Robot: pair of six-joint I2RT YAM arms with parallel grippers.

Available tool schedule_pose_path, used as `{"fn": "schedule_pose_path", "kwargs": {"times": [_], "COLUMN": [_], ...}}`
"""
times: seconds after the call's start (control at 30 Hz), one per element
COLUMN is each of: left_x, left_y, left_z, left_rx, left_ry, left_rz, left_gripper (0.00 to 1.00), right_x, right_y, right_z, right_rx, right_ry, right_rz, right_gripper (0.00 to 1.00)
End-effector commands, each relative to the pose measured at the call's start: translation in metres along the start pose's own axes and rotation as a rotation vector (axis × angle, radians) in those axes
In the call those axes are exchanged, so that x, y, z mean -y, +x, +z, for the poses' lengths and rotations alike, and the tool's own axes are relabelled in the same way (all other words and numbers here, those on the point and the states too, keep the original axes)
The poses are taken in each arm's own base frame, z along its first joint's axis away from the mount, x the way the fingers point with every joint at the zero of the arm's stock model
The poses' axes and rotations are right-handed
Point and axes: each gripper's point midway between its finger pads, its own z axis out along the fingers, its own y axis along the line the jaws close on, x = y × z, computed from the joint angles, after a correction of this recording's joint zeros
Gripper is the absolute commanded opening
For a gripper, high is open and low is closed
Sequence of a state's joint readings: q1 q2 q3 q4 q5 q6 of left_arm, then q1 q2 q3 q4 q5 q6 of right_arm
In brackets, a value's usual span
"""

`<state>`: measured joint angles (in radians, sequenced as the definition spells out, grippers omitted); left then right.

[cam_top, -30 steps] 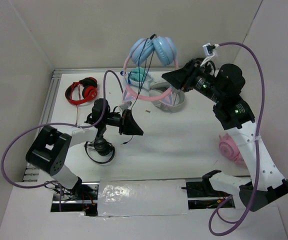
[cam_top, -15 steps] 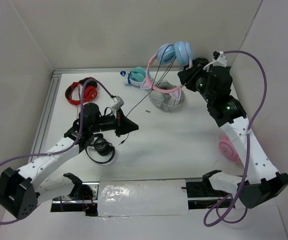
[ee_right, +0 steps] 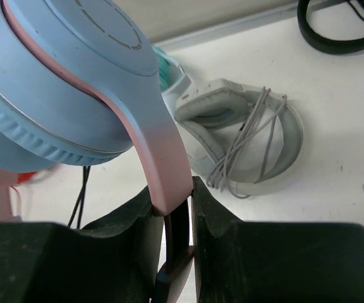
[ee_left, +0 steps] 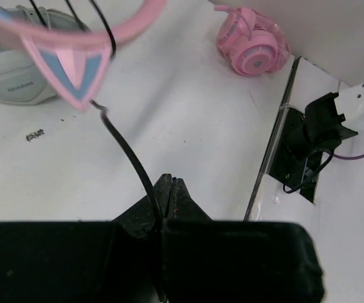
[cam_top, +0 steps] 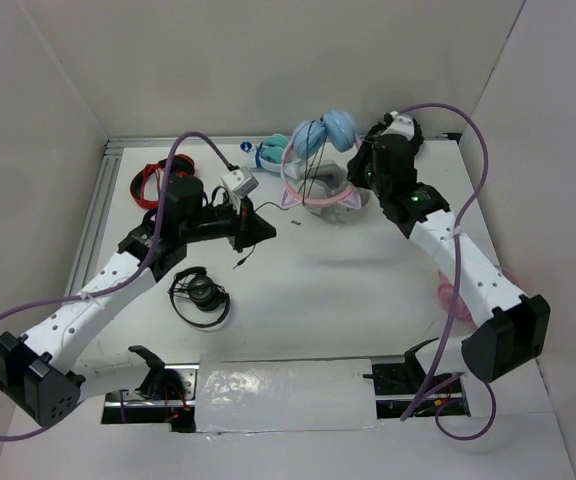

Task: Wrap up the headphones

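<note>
No text we can read. Grey headphones (ee_left: pixel 18 79) carry a small printed mark, too blurred to make out.

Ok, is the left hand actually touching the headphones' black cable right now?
Touching. The left wrist view shows the cable running from the headphones straight into the left hand, pinched between its shut fingers.

Top camera, you have: right gripper (cam_top: pixel 361 166) holding the headphones (cam_top: pixel 338 130) raised over the grey pair (cam_top: pixel 343 210) | left gripper (cam_top: pixel 268 228), jaws on their black cable (cam_top: pixel 311 178), mid-bench | red pair (cam_top: pixel 156 186) and black pair (cam_top: pixel 200 298) lying left on the bench (cam_top: pixel 368 285).
</note>
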<state>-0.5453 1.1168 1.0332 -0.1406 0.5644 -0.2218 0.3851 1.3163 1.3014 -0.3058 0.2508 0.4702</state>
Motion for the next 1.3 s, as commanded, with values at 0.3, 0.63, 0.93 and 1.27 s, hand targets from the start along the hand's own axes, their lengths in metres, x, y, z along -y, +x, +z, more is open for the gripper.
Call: {"fn": "schedule_pose_path", "kwargs": {"times": [0.3, 0.63, 0.93, 1.27], "left_x": [-0.052, -0.081, -0.125, -0.131], "left_y": [-0.038, -0.048, -0.059, -0.072], "left_z": [0.014, 0.014, 0.0, -0.015], "left_rx": [-0.1, -0.144, -0.201, -0.249], "left_ry": [-0.155, -0.248, -0.461, -0.515], "left_rz": [0.374, 0.603, 0.703, 0.787], "left_gripper": [0.0, 0.0, 0.0, 0.02], "right_x": [-0.072, -0.079, -0.069, -0.067], "right_y": [0.034, 0.107, 0.136, 0.134], "right_z": [-0.014, -0.041, -0.064, -0.056], "right_rx": [-0.026, -0.292, -0.366, -0.381], "right_ry": [-0.411, -0.709, -0.833, -0.766], "right_rz": [-0.539, -0.709, -0.769, -0.725], "right_gripper": [0.0, 0.0, 0.0, 0.0]}}
